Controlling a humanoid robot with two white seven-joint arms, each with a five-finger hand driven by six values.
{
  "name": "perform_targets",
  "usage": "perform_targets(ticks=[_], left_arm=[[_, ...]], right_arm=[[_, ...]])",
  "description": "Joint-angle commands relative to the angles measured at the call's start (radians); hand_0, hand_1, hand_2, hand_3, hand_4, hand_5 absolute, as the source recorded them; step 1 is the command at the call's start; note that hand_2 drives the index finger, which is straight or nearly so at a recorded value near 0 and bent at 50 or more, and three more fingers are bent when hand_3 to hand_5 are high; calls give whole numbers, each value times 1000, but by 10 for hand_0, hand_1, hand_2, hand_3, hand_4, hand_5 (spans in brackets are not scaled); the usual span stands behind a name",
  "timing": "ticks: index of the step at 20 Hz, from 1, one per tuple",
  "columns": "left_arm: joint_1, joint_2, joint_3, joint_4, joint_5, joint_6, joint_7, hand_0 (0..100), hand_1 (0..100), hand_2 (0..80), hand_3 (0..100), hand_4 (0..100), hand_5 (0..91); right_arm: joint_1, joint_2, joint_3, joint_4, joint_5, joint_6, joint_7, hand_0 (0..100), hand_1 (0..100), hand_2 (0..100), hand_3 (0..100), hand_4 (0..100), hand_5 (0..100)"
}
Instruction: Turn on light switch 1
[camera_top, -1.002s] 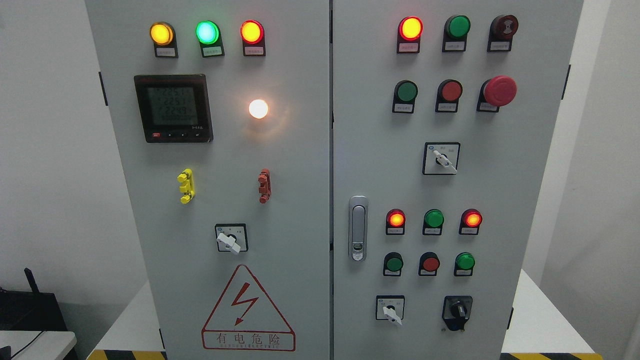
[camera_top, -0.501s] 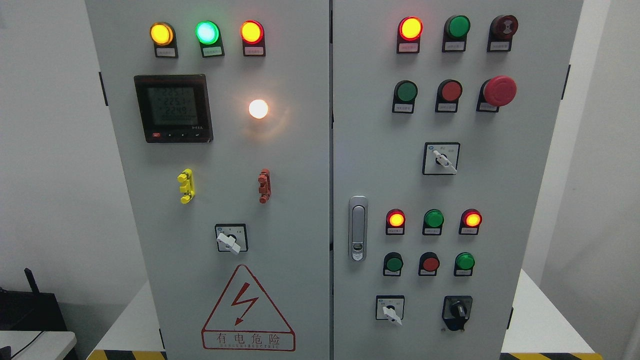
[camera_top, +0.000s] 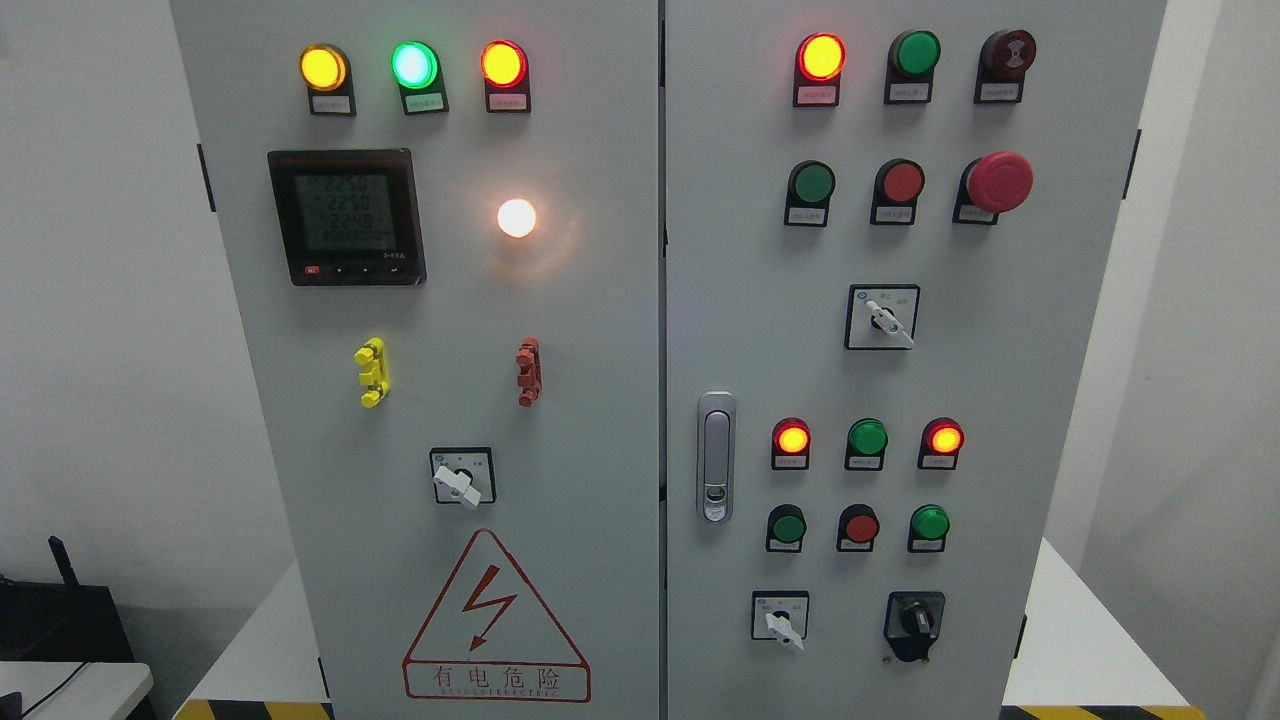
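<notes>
Facing: grey control cabinet (camera_top: 600, 400), two doors, square-on from the head camera.
Hands: neither robot hand is in shot, so I cannot tell whether the fingers are spread or curled.
Switch: the labels are too small to read, so which knob is number 1 stays open. My guess is the left selector (camera_top: 462, 478), low on the left door, its white lever pointing down-right.
Lamp: the white lamp (camera_top: 517, 217) above it glows brightly. That fits a light that is on, though no link to that selector shows.
Others: upper right selector (camera_top: 882, 318), lower right selector (camera_top: 780, 618) and black knob (camera_top: 914, 622) sit on the right door.
Handling: probably a stiff, click-stop knob, with a small, smooth, rigid plastic lever that slips from a loose grip.
Hold: if turned, pinch across the lever's flat sides near the hub and twist rather than push.
</notes>
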Motion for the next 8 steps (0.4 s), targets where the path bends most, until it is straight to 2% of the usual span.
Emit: perform_targets(ticks=[1,8], left_arm=[[-12,-36,-93,72,5,4,5,271,0,0,0,0,0],[-12,-40,-90,74,6,4,4,282,0,0,0,0,0]], right_arm=[[0,1,17,0,-25,0,0,120,389,0,0,0,0],[0,-1,17,0,-25,0,0,120,389,0,0,0,0]])
